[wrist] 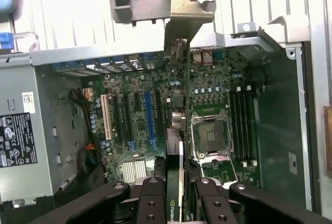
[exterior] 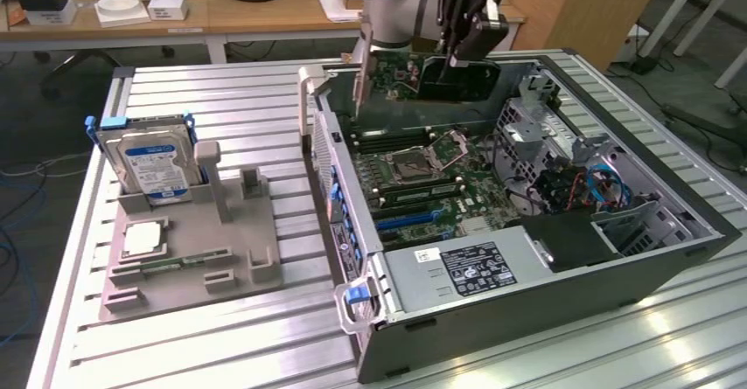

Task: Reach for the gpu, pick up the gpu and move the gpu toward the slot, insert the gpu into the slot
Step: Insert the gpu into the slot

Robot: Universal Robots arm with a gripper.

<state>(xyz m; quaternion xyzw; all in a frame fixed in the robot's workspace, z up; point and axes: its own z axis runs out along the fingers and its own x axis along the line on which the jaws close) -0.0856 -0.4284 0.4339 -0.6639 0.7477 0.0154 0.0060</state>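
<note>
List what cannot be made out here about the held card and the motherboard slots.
- Wrist view: thin dark circuit card with silver metal bracket is edge-on; its faces are hidden, and it hides any slot behind it.
- Wrist view: black gripper is cut off by the picture's edge.
- Exterior view: gripper covers part of the card; the card's connector edge is too small to place against the green motherboard.

Exterior view: off arm, high, angled down, mid-distance; takes in whole open computer case (exterior: pixel 671 262), slatted table (exterior: pixel 233 100), gripper (exterior: pixel 459 57) over case's far end. Wrist view: right behind fingers (wrist: pixel 153 203), close, facing along gpu (wrist: pixel 175 151) into case. Shared, beneath gripper: motherboard (exterior: pixel 421 179), CPU socket (exterior: pixel 418 159), power supply (exterior: pixel 467 271).
</note>
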